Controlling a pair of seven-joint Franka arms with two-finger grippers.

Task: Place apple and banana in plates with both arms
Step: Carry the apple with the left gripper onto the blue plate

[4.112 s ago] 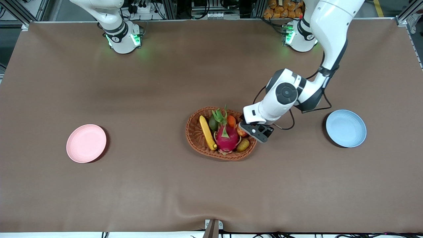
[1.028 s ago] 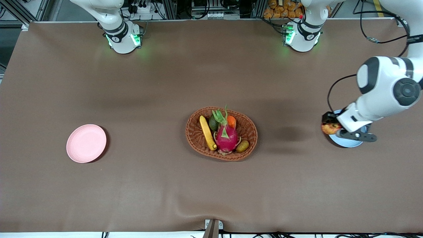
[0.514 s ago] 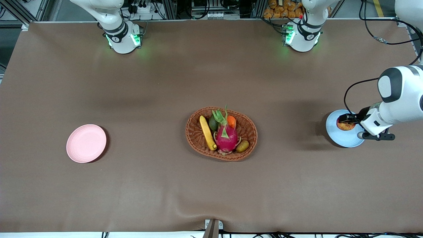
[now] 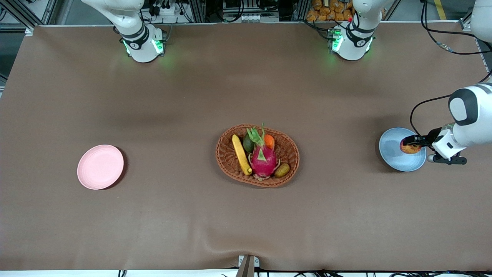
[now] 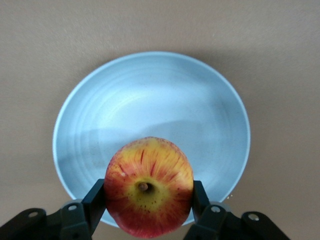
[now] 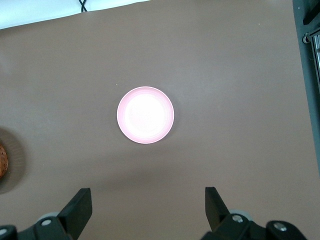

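Red-yellow apple [image 4: 409, 148] clamped in left end effector [image 4: 412, 143], over blue plate [image 4: 392, 154], right frame edge. Right end effector [image 6: 145, 207] wide, empty, waiting above pink plate [image 6: 145, 115]. Banana [image 4: 241, 154] in basket [image 4: 290, 152]. Risk: off-centre release, apple rolls over rim.

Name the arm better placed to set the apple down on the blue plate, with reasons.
Left. The left gripper has its jaws shut on the apple right over the blue plate. The right gripper is open, high over the table near the pink plate.
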